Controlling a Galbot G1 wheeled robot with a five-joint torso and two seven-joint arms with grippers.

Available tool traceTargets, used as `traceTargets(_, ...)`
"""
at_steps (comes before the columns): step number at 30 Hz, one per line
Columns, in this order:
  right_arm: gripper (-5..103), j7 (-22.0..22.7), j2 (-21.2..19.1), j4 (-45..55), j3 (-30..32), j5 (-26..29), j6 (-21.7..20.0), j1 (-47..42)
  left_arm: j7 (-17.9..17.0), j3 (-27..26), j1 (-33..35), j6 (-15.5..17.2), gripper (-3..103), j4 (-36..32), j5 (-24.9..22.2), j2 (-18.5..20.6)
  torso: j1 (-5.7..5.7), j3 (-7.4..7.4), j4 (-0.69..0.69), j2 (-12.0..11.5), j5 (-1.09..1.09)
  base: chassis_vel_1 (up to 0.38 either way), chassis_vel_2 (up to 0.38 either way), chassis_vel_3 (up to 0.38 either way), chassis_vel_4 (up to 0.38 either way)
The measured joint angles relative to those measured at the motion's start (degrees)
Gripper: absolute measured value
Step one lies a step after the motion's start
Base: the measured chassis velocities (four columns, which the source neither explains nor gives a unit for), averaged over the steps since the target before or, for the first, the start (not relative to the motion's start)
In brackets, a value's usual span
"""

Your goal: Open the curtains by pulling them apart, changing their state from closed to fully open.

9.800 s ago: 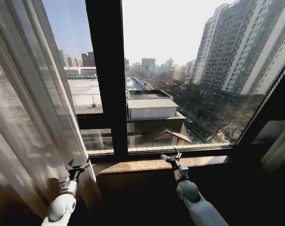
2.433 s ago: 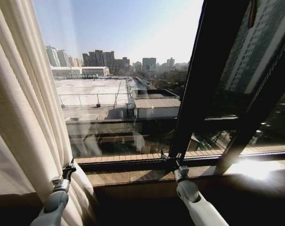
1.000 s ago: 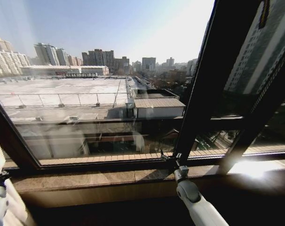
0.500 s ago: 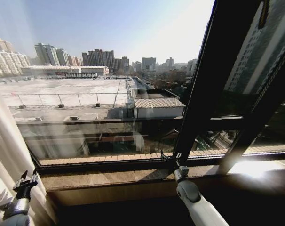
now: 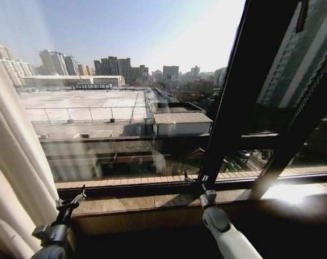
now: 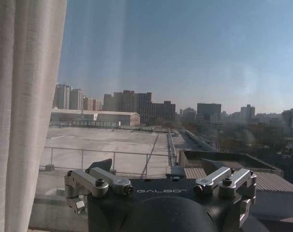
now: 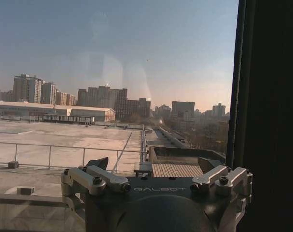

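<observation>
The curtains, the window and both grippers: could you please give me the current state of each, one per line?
curtains: drawn aside to the window's left edge, gathered in pleats, free of both grippers.
window: glass uncovered, city view clear.
left gripper: jaws open, empty, beside the curtain above the sill.
right gripper: jaws open, empty, by the dark window frame.

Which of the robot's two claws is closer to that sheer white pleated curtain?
The left. The left gripper hangs open right beside the sheer white pleated curtain, not gripping it. The right gripper sits open by the black window frame bar, well away.
</observation>
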Motion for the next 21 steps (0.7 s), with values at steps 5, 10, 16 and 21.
traceTargets(5, 100, 0.0, 0.0, 0.0, 0.0, 0.0, 0.0, 0.0, -3.6, 2.5, -2.5, -0.2, 100, 1.0, 2.3, -0.4, 0.01, 0.0, -0.01, 0.0, 0.0, 0.0, 0.0, 0.0, 0.0)
traceTargets(10, 100, 0.0, 0.0, 0.0, 0.0, 0.0, 0.0, 0.0, -3.5, 3.2, -3.2, -0.4, 100, 1.2, 0.9, 0.0, 0.0, 0.01, 0.0, 0.0, 0.01, 0.0, 0.0, 0.0, 0.0)
traceTargets(16, 100, 0.0, 0.0, 0.0, 0.0, 0.0, 0.0, 0.0, -0.8, 3.5, -3.3, -1.9, 100, 2.1, 0.3, 0.3, 0.0, 0.0, 0.0, 0.0, 0.0, 0.0, 0.0, 0.0, 0.0)
traceTargets(21, 100, 0.0, 0.0, 0.0, 0.0, 0.0, 0.0, 0.0, -0.6, 3.5, -3.3, -2.0, 100, 2.3, 0.3, 0.3, 0.0, 0.0, 0.0, 0.0, 0.0, 0.0, 0.0, 0.0, 0.0)
